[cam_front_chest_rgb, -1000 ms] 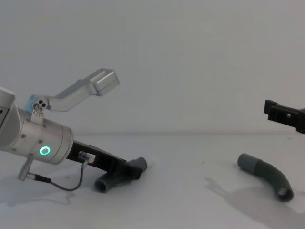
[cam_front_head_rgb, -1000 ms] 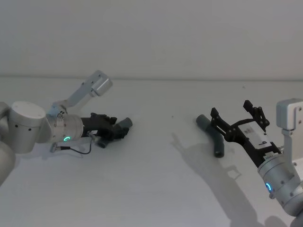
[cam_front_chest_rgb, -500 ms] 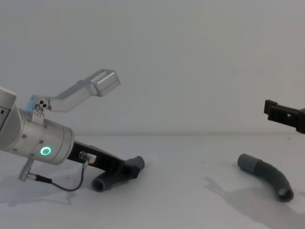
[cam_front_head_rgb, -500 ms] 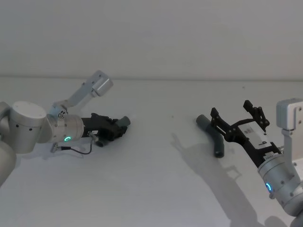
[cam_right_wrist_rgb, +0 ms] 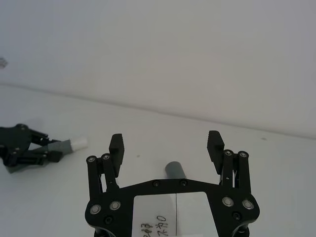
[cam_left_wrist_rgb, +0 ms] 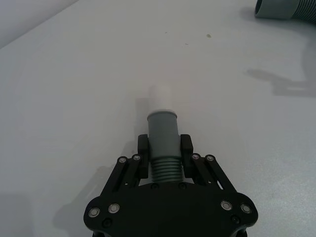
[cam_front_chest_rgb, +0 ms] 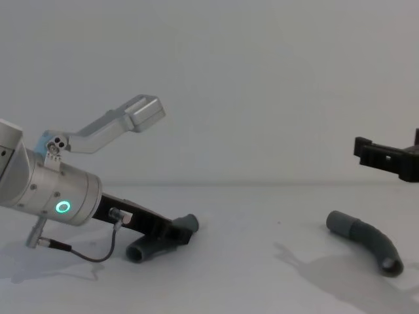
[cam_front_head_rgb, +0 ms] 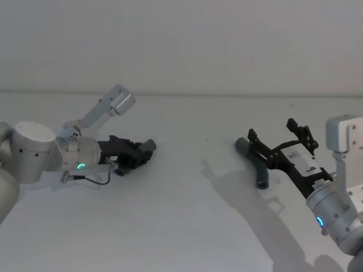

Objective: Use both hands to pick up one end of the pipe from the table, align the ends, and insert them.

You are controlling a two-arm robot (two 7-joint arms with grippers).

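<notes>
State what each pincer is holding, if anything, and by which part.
The left pincer grips the pale-tipped hose piece where its smooth cuff meets the ribs. The right pincer is open, holding nothing.

1. A plain pale wall (cam_front_head_rgb: 181,45) spans the whole background, bare and nearly the same shade as the desk (cam_front_head_rgb: 170,226) below it.
2. A faint straight seam (cam_front_head_rgb: 187,94) marks where wall and desk meet, running level from edge to edge.
3. A small dark speck (cam_front_head_rgb: 206,140) sits on the desk near its middle.
4. A second speck (cam_front_head_rgb: 292,103) lies farther back to the right, close to the seam.
5. A soft grey shadow (cam_front_head_rgb: 244,192) spreads across the desk's right half.
6. In the right wrist view, a small grey mark (cam_right_wrist_rgb: 2,61) shows on the wall at the picture's edge; what it is cannot be told.
</notes>
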